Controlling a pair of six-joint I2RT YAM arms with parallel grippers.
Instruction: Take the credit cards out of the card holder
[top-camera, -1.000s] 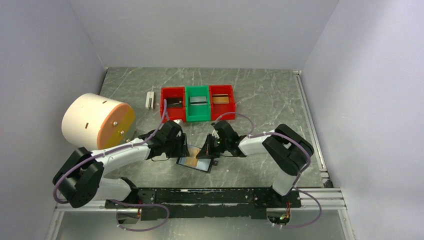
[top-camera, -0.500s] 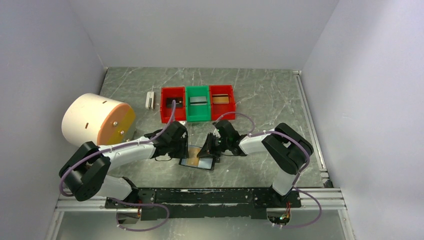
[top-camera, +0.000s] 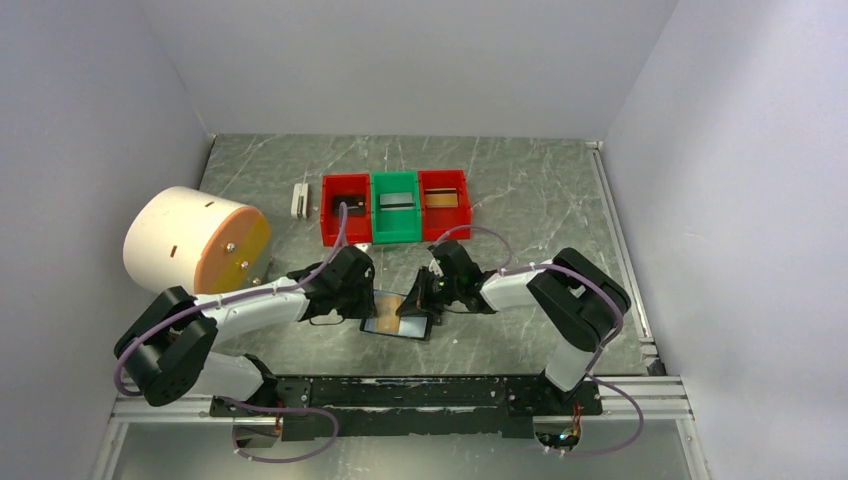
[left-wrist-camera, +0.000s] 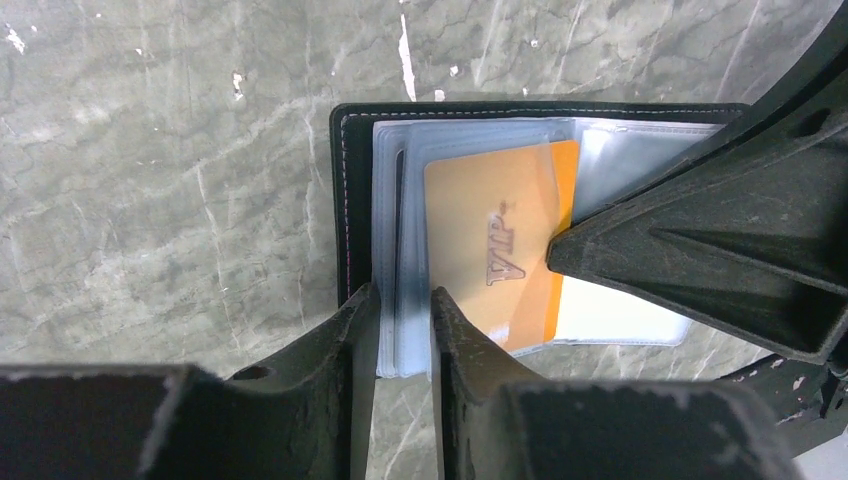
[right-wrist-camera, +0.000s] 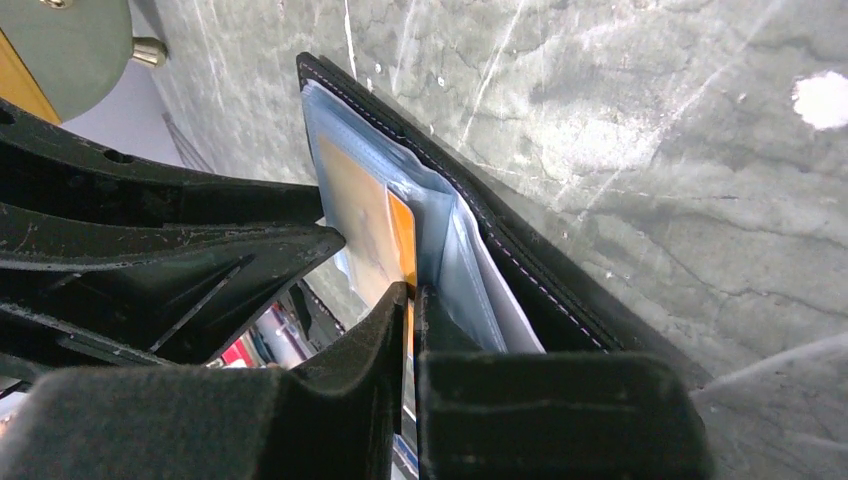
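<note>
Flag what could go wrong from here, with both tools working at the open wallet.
1. The right tool pinches only the edge of the orange plastic VIP card, which sits mostly inside the clear sleeves; it may slip free when pulled.
2. The left tool straddles just those sleeves, not the cover of the black leather-look bifold wallet; if that hold is weak, the wallet may drag along with the card.

Left arm (top-camera: 250, 305) and right arm (top-camera: 515, 285): white link shells, black joint housings. Lilac cables (top-camera: 343, 225) run in loose loops along both arms. Left hand (left-wrist-camera: 402, 300) and right hand (right-wrist-camera: 412, 292): matte black moulded fingers, tapered and scuffed, with small round holes behind the tips.
</note>
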